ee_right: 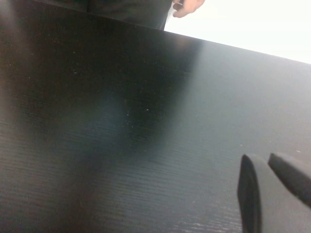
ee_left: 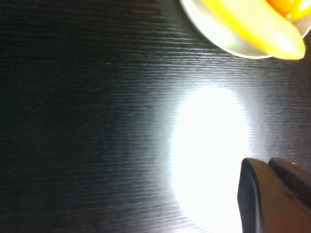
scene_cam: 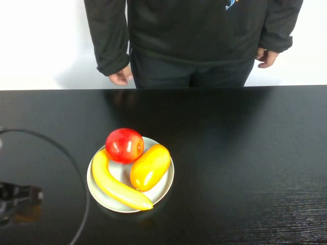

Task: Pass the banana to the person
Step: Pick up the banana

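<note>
Awaiting pickup, the banana lies on the plate near the counter's front-left; left gripper at the front-left corner must reach it (fingers shut, right gripper likewise), person behind the far edge.

plate sits left of centre on the table. On the plate: banana along the 9-to-6 o'clock rim, apple at 12, oval fruit at 3, touching both apple and banana. person stands behind the table's far edge, at 12 o'clock from the plate. left gripper raised at the table's left edge, 9 o'clock of the plate, well apart. right gripper over bare table, near the far edge.
</note>
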Robot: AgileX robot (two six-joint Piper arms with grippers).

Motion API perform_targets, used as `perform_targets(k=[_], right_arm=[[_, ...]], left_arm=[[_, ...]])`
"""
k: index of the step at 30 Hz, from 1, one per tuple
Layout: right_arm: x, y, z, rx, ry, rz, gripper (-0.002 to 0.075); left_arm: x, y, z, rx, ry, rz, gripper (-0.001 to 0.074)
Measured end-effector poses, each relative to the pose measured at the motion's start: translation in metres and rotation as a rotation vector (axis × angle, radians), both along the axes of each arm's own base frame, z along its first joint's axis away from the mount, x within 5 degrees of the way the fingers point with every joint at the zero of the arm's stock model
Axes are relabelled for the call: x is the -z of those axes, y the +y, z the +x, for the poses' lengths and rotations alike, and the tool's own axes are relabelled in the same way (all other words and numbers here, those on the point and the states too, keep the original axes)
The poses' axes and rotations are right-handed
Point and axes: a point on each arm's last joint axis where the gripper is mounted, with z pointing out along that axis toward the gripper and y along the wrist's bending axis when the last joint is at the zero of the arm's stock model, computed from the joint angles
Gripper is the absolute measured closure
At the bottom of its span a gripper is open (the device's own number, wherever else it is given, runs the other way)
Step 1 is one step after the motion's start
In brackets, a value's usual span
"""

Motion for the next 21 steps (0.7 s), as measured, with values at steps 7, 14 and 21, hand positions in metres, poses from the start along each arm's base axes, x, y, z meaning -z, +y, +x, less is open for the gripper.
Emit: perform_targets(k=[7,14,21], right_arm=[[0.0,0.0,0.0,0.0,0.0,0.0,0.0735],[0.0,0.0,0.0,0.0,0.0,0.0,0.0735],[0.0,0.0,0.0,0.0,0.0,0.0,0.0735]], left_arm=[[0.022,-0.038,0.018,0.115,0.111,-0.01,0.0739],[0.024,-0.087,0.038,0.208,0.141,0.053,0.0739],[0.03,-0.112,0.073,0.221,0.139,0.082,0.0691]])
